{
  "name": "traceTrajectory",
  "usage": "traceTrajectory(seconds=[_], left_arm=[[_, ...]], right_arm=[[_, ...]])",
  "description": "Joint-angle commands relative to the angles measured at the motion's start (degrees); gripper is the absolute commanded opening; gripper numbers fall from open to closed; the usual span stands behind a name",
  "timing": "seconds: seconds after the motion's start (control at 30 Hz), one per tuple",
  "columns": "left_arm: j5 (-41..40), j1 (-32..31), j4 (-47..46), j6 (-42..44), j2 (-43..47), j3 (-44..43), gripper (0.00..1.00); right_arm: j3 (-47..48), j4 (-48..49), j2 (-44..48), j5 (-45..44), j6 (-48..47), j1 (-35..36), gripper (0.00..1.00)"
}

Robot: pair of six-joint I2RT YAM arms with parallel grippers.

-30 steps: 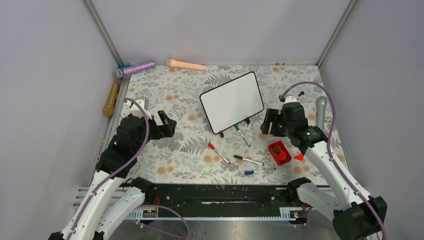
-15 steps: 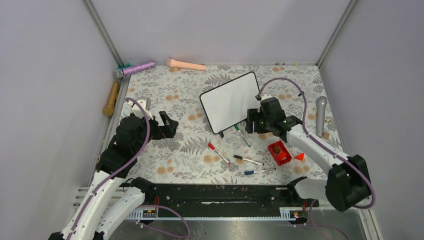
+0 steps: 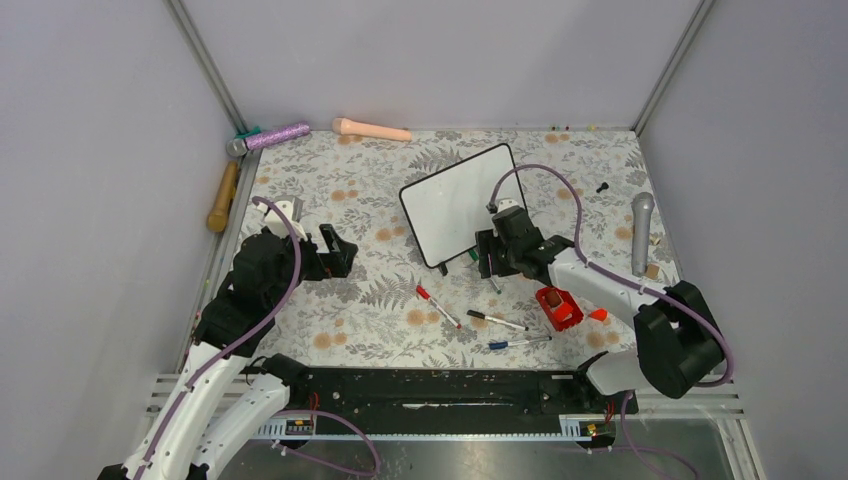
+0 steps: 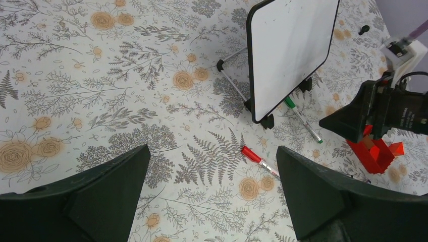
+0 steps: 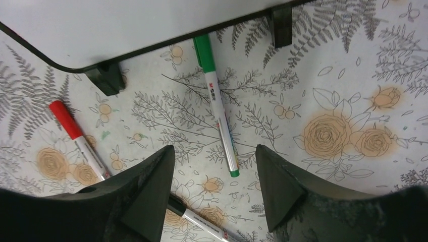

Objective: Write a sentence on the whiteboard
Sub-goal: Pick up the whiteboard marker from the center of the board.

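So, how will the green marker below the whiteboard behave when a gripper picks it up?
The green marker looks like a stiff, slim plastic tube, so it is probably light. Its round, smooth barrel may roll or slip if nudged sideways. Its cap reaches the lower edge of the whiteboard, so lifting might bump it.

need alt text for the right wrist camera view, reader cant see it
The right claw hangs open over a green-capped marker lying on a floral tablecloth, the pen framed between its two dark fingers. The lower edge of a whiteboard on black feet crosses the top, and a red-capped marker lies at left.
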State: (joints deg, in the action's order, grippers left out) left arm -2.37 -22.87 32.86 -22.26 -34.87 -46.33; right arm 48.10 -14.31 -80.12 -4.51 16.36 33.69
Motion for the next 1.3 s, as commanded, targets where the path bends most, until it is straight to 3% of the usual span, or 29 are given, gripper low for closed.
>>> traceTrajectory(seconds=[0.0,0.17,0.43,0.53,0.6,0.67,0.73,0.87,1.0,1.1,1.27], left_arm=[[1.57,0.02,-3.10,0.82,0.46,-0.01,0.99],[1.67,0.02,-3.13,0.89,0.40,0.00,0.99],[1.74,0.03,-3.13,0.90,0.42,0.09,0.99],[1.76,0.07,-3.14,0.90,0.38,0.08,0.99],[1.88,0.02,-3.13,0.90,0.33,0.14,0.99],[2.07,0.02,-3.24,0.83,0.16,0.14,0.99],[3.55,0.03,-3.39,0.82,-0.06,0.39,0.99],[7.64,0.02,-4.15,0.73,-1.18,0.65,0.99],[17.35,0.02,-6.42,-1.88,-3.97,1.18,0.99],[25.49,-0.05,-11.16,-8.13,-7.33,2.99,0.97],[32.40,-0.07,-20.88,-21.36,-14.45,6.11,0.95]], right_arm=[[-2.42,3.05,-1.95,-5.35,2.49,1.66,0.67],[-0.84,0.08,-6.27,-11.71,4.57,3.30,0.61],[-1.68,1.94,-9.93,-10.65,5.47,3.65,0.56],[-1.47,2.07,-11.48,-9.16,5.58,3.63,0.42],[-1.46,1.84,-11.71,-8.30,5.71,3.66,0.23],[-1.63,0.94,-10.32,-7.66,5.62,3.62,0.10],[-2.44,-0.19,-7.09,-6.98,5.31,3.60,0.03],[-3.87,-4.50,1.28,-2.88,4.71,3.66,0.01],[-1.21,-12.71,5.82,10.16,3.96,3.65,0.01],[1.31,-17.36,7.98,20.68,2.16,3.66,0.00],[1.62,-17.13,15.16,28.79,-0.17,3.66,0.00]])
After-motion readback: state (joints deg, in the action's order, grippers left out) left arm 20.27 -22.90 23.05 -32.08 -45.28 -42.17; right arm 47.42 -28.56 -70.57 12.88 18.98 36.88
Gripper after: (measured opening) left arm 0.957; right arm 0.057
